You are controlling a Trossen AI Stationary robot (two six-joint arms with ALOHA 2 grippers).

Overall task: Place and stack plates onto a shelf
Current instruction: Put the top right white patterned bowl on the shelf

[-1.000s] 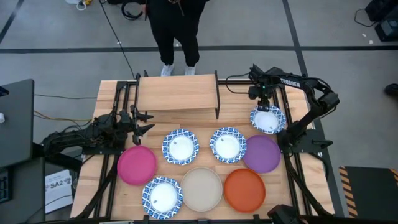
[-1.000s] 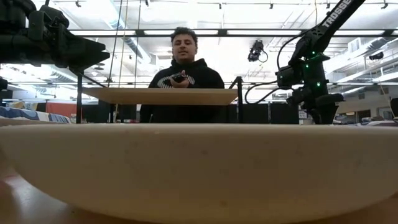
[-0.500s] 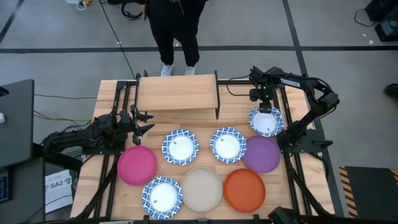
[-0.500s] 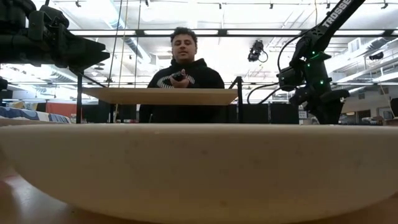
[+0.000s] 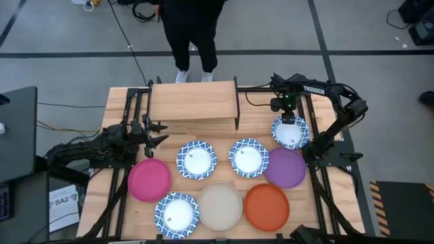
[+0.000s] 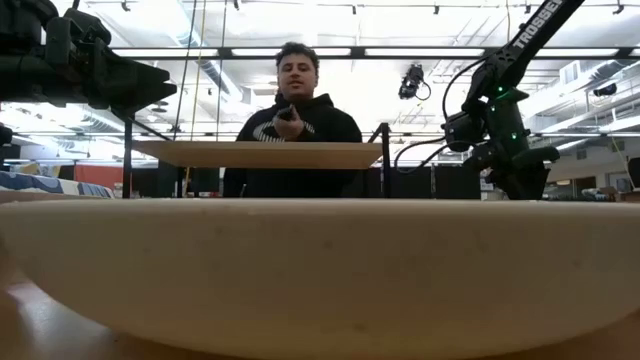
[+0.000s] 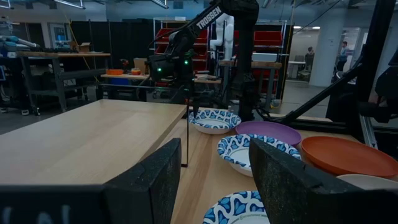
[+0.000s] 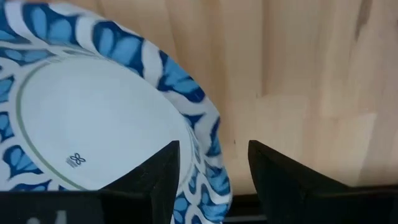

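While right gripper (image 5: 288, 115) hangs with fingers spread over the far rim of a blue plate (image 5: 291, 131), the step looks like the first pick; next it must drop and pinch that rim. Shelf (image 5: 193, 104) sits beside it, bare. Purple plate (image 5: 285, 167) lies just in front. Left gripper (image 5: 154, 133) waits part open near pink plate (image 5: 149, 179).

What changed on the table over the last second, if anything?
Very little. The right gripper edged slightly along the far rim of the blue-rimmed plate by the shelf, jaws open astride that rim, nothing lifted. The left gripper hangs open near the pink plate as before. All eight plates lie where they were; the shelf is bare.
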